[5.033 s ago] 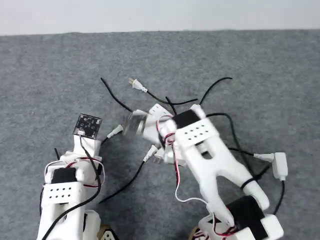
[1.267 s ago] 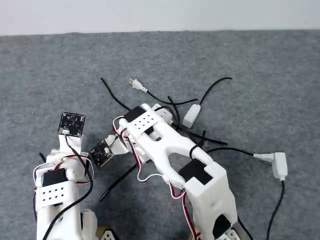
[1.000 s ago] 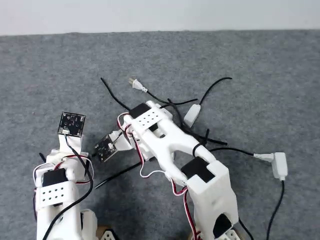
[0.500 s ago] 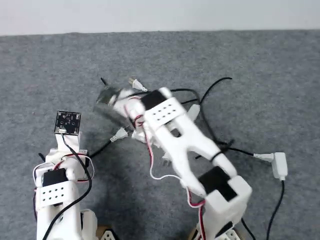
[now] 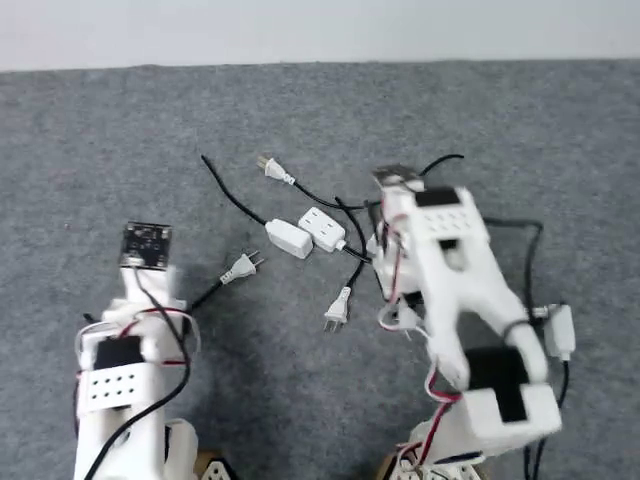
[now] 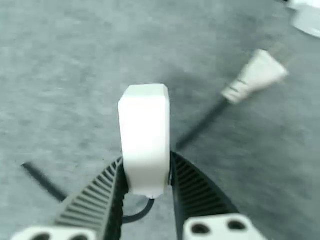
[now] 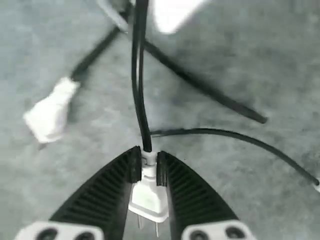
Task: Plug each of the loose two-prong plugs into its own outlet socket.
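Standing over the table, one finds both arms based at the near edge of a grey, felt-like mat [image 5: 120,120].

Item 1: the left gripper [image 6: 145,169] is at the near left. Its ribbed black fingers [image 6: 102,197] are clamped on a smooth white socket block [image 6: 145,125], a slab with rounded corners, held upright.

Item 2: the right gripper [image 7: 148,156] is right of centre. Its tapered, ribbed fingertips [image 7: 112,187] are pinched on the neck of a white held plug [image 7: 149,197]. The two metal prongs point back toward the wrist, and a thin black cord [image 7: 139,75] runs away from it.

Item 3, loose on the mat:
- Two white rectangular outlets lie side by side at the centre, the left outlet [image 5: 288,239] just beside the slotted outlet [image 5: 323,229].
- A left plug [image 5: 240,266] lies near and left of them.
- A centre plug [image 5: 337,310] lies nearer still.
- A far plug [image 5: 266,166] lies beyond them.

Each of the three plugs trails a black lead.

Item 4: a further white outlet block [image 5: 558,330] lies at the right, beside the right arm [image 5: 455,270].
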